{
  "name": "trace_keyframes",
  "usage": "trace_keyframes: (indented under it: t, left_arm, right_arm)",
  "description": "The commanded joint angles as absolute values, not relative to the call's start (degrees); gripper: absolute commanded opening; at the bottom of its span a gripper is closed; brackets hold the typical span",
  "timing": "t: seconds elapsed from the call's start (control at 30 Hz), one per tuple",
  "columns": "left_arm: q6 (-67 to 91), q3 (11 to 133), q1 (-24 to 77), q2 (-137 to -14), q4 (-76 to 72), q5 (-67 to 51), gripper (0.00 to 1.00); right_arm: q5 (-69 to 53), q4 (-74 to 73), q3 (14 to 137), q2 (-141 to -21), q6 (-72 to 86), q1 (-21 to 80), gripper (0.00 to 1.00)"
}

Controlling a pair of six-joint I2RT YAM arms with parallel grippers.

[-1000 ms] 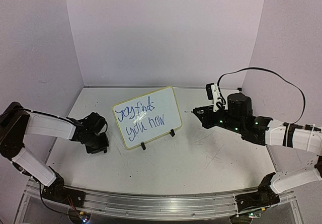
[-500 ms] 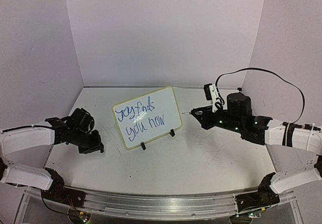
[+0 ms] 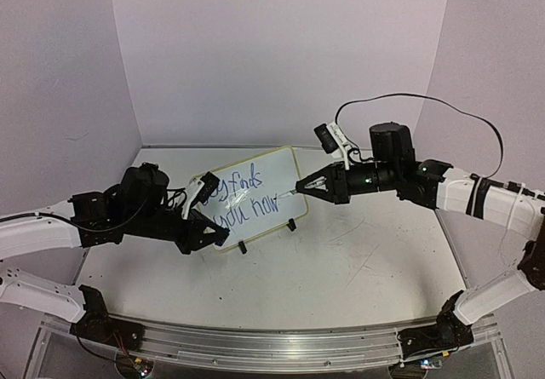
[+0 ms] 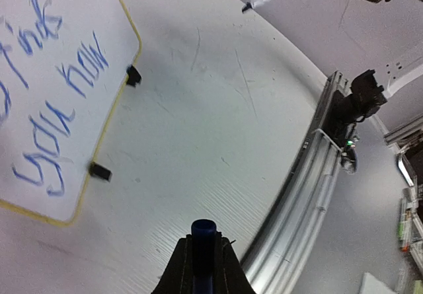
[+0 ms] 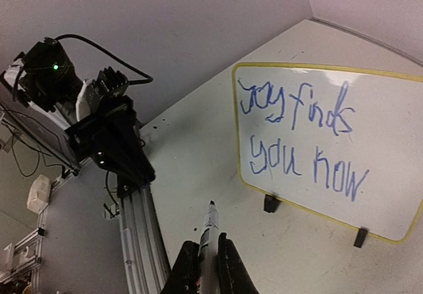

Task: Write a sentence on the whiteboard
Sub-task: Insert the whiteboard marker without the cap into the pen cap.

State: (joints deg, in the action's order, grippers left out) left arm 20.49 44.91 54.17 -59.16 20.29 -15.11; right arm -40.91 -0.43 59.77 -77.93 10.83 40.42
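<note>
Whiteboard (image 3: 271, 177) propped facing arms for writing. Right gripper (image 3: 309, 183), 3 o'clock, clamps marker (image 5: 209, 221); left gripper (image 4: 203, 253), 8 o'clock, pinches cap (image 4: 203, 228), likely to recap.

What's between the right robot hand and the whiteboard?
Only the marker, sticking out of the right gripper, whose jaws are shut on it. Between its tip and the whiteboard, the right wrist view shows just bare table.

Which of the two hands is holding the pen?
The right hand, gripping a white pen with its dark tip toward the whiteboard. The left hand pinches only a short blue piece.
</note>
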Motion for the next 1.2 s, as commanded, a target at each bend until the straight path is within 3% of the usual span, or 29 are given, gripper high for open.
trace_keyframes:
  t: [0.0, 0.23, 0.43, 1.17]
  left_arm:
    - [-6.71, 44.87, 54.62, -63.83, 2.53, -2.76, 0.0]
    - [-19.39, 39.92, 54.67, -65.01, -6.85, -2.17, 0.0]
    - [-19.6, 38.75, 54.73, -64.78, -7.9, -4.82, 0.0]
    - [-22.12, 35.44, 54.76, -62.63, -7.84, -5.77, 0.0]
  right_arm:
    - [-53.46, -4.79, 65.22, -80.33, 12.53, 40.35, 0.0]
    - [-51.33, -5.93, 67.28, -83.4, 14.07, 41.25, 0.0]
    - [-46.07, -5.55, 71.64, -88.88, 15.45, 44.42, 0.0]
    - [-44.04, -4.04, 78.35, -97.18, 17.83, 48.54, 0.0]
